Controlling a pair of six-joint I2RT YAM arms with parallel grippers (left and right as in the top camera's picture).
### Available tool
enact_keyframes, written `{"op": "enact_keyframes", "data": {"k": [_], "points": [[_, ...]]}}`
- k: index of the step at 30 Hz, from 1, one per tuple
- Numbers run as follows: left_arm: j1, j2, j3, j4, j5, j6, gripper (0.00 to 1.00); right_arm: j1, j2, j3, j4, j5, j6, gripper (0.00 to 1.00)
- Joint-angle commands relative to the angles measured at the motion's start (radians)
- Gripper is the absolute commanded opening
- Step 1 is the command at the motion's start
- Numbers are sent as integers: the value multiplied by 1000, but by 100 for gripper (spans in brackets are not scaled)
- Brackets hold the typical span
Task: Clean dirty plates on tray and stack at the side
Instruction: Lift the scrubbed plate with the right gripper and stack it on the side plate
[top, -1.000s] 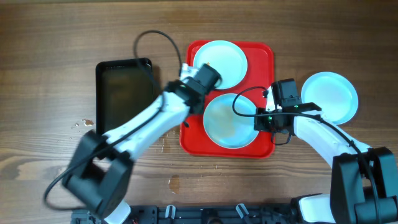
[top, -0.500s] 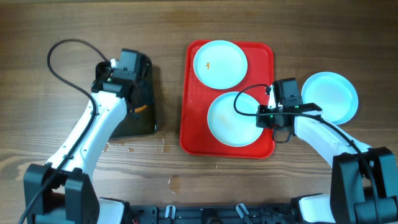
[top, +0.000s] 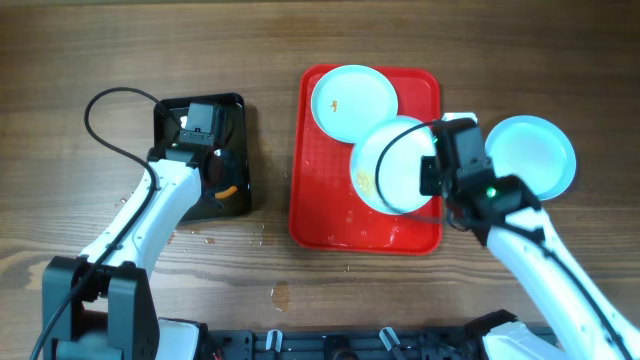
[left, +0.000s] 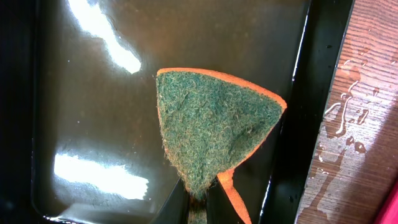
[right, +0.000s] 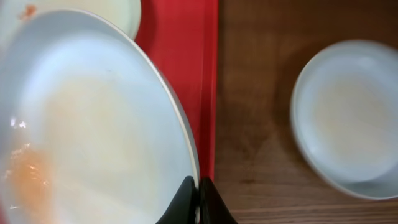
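1. Overhead: fixed, far, straight down on the table (top: 80, 50); red tray (top: 320, 210) and black tray (top: 232, 125) fully in frame.
2. Left wrist: close, down past left claw (left: 202, 199) into black tray, onto sponge (left: 214, 124); this patch also lies in overhead.
3. Right wrist: very close, past right claw (right: 198, 186) across tilted plate (right: 93, 124); red tray edge and side plate (right: 348, 118) shared with overhead.

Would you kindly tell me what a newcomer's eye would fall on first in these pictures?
The right hand pinches the rim of a round pale blue-white plate, tilted above the large red plastic tray, an orange smear on it. To the left, the left hand grips a green-and-orange scouring sponge in the black rectangular tray.
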Motion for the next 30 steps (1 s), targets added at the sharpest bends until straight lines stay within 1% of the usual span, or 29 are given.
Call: {"op": "enact_keyframes", "data": {"k": [1,4,6,8,15,22,26,30], "points": [[6,-3,2,3,11,19,4,135,-36,16,-4,348,-9,4],[6,-3,2,3,11,19,4,240,-32,16,-9,471,-20,4],[6,-3,2,3,11,19,4,306,-31,16,-11,594,-21,4],[6,-3,2,3,11,19,4,346,-31,16,-9,682,-28,4],[6,-3,2,3,11,19,4,427,-31,16,-3,798,-85,4],[6,-3,2,3,11,19,4,560,-31,16,47,913,-281,4],[6,-3,2,3,11,19,4,621,-29,16,53,946,-300,4],[6,-3,2,3,11,19,4,653,-17,16,73,955,-350,4]]}}
